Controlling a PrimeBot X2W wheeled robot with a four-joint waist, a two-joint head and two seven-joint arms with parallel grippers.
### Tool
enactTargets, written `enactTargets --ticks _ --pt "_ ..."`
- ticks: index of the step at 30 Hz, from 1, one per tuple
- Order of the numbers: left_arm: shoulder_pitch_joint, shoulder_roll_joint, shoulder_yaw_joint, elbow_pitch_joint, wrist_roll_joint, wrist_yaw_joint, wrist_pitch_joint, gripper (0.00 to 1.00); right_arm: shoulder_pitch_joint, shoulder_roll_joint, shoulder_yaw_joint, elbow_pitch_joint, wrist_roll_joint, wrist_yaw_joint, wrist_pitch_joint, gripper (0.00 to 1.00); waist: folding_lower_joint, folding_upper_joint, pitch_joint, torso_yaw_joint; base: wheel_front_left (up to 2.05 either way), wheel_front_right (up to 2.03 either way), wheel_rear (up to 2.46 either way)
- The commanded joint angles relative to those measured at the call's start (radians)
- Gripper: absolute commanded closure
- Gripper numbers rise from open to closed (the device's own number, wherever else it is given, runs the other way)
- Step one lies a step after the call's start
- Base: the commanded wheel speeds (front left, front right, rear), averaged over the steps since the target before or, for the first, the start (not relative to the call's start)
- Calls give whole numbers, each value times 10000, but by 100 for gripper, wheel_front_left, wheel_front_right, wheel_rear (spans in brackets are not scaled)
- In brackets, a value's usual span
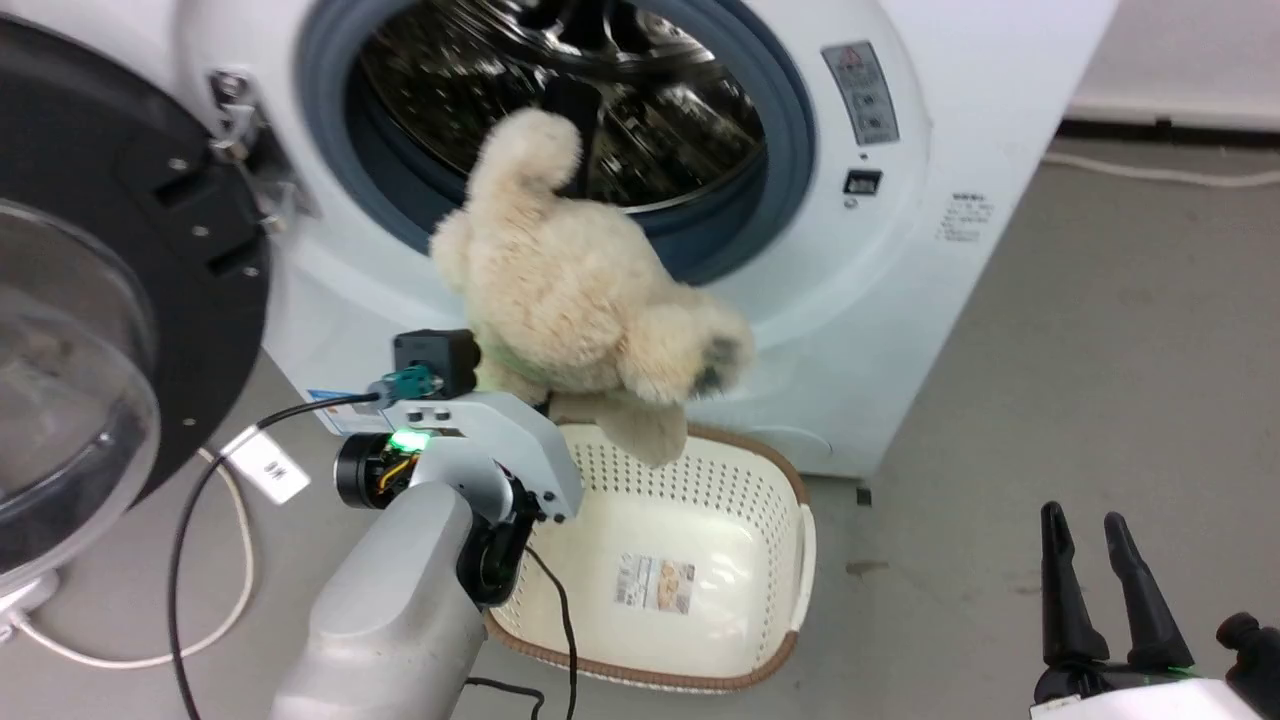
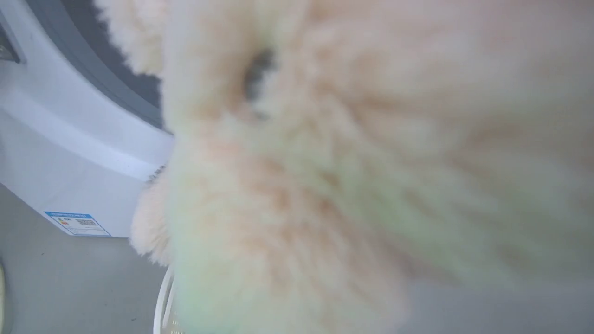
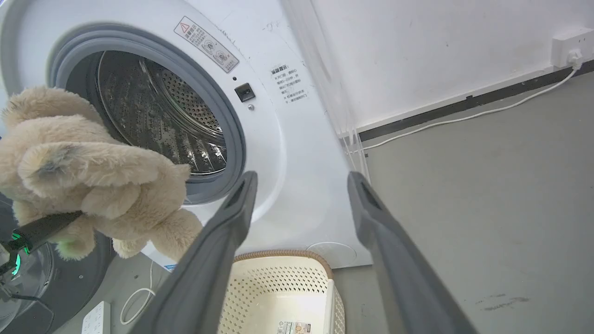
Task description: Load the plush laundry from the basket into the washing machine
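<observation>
Head view: toy (image 1: 570, 290) held up before washer (image 1: 900, 260) opening, above basket (image 1: 700, 480).
Left gripper (image 3: 65, 219): clamped on toy.
Right gripper (image 1: 1082, 520): jaws wide.

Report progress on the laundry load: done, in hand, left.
Done: the plush laundry is out of the basket, whose bottom lies bare, and the washing machine has its door open. In hand: the left gripper holds it up before the drum, not yet inside. Left: carry it past the grey seal and let go. The right gripper waits open.
</observation>
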Motion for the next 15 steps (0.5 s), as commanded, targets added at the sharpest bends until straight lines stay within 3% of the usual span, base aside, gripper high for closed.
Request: enactTargets --ticks 1,9,15 --pt "2 -97 151 -85 -121 80 -393 100 144 -4 11 7 -87 -7 -42 0 3 -1 -225 154 0 0 0" --pt "-466 -174 436 -200 -71 182 -1437 100 27 -4 167 -70 -179 -7 -42 0 3 -1 29 -259 0 0 0" --pt "-1128 73 728 -375 309 227 -1696 100 -313 -4 306 -225 -190 -7 -42 0 3 -1 686 -774 0 0 0"
